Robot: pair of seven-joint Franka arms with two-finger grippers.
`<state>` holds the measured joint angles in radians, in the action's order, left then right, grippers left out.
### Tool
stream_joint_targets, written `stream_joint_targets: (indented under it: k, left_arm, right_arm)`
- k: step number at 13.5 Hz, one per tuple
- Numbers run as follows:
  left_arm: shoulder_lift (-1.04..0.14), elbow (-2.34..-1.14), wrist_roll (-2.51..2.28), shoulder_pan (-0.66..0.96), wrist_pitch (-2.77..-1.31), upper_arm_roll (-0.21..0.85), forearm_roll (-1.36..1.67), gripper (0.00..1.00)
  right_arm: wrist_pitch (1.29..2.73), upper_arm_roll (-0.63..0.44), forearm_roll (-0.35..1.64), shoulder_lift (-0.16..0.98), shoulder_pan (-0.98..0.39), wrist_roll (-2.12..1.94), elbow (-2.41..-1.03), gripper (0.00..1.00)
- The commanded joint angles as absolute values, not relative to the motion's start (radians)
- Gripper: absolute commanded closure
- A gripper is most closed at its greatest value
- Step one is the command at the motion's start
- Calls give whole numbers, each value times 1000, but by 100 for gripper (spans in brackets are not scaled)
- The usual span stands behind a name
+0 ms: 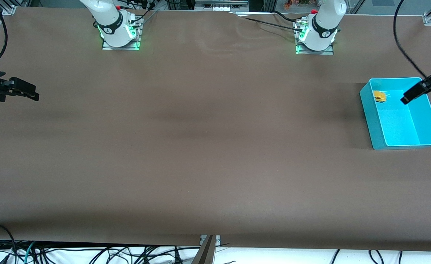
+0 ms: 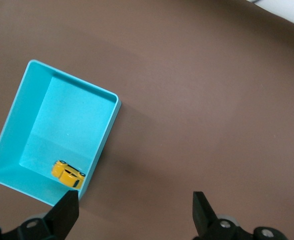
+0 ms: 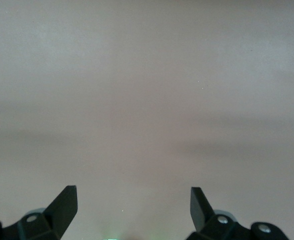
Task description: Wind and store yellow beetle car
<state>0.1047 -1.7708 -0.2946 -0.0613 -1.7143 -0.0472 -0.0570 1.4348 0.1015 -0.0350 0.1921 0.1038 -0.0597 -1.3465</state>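
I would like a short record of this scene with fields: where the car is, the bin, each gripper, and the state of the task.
car: yellow beetle car lies inside the turquoise bin, in the corner nearest the robot bases
bin: on the table at the left arm's end
left gripper: open, empty, over the bin's edge
right gripper: open, empty, waits over bare table at the right arm's end
task state: car appears stored; nothing is held
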Motion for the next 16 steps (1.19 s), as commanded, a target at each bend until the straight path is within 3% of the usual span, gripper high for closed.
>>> stream_joint_targets:
  k: [1, 16]
  left_arm:
    - [54, -1634, -174, -60, -1606, -25, -37, 0]
    - [46, -1621, -166, -75, -1576, 0, -17, 0]
  right_arm:
    - [1431, 101, -21, 181, 103, -46, -1355, 0]
    - [1433, 101, -21, 181, 103, -46, -1355, 0]
